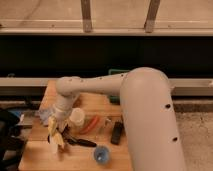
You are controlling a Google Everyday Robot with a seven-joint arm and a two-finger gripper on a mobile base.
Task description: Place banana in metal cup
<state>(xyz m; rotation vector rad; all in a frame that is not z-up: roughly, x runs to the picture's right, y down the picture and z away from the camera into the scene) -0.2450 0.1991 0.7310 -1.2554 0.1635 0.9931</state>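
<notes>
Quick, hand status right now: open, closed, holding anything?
Hand: low over the wooden table's left side, beside the white cup; grip state cannot be told.

No readable text, label, brand, number or sign anywhere in view. Gripper (56, 134) hanging low over the left part of the wooden bench (80, 159), beside a white cup (77, 116), bearing no marking. Plain white arm shell (145, 115), dotted only with small dark holes, no lettering. Small blue cup (101, 155) unmarked. Dark flat object (117, 132) on the bench showing no legible print.
</notes>
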